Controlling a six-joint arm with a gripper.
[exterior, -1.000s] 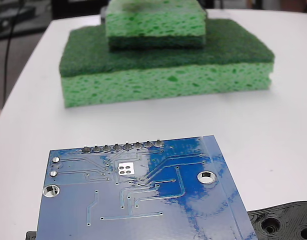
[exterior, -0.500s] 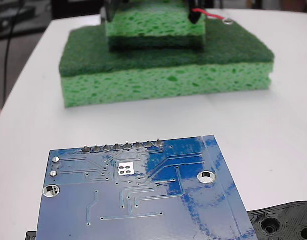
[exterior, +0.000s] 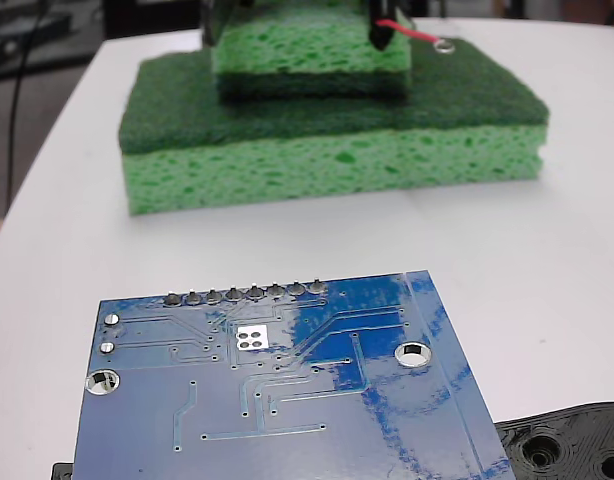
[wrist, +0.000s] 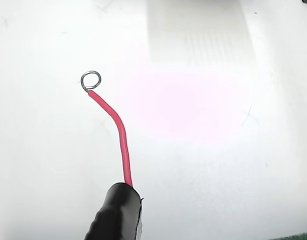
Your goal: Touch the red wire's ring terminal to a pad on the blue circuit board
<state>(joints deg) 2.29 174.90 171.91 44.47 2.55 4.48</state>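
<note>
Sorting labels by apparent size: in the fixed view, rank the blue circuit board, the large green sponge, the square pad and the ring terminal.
1-2. blue circuit board and large green sponge: alike; the board is nearer and cut off, so unsure.
3. pad.
4. ring terminal, far off.

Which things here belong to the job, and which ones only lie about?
For the job:
red wire
ring terminal
pad
blue circuit board

Only lying about:
large green sponge
small green sponge
black plastic part
</note>
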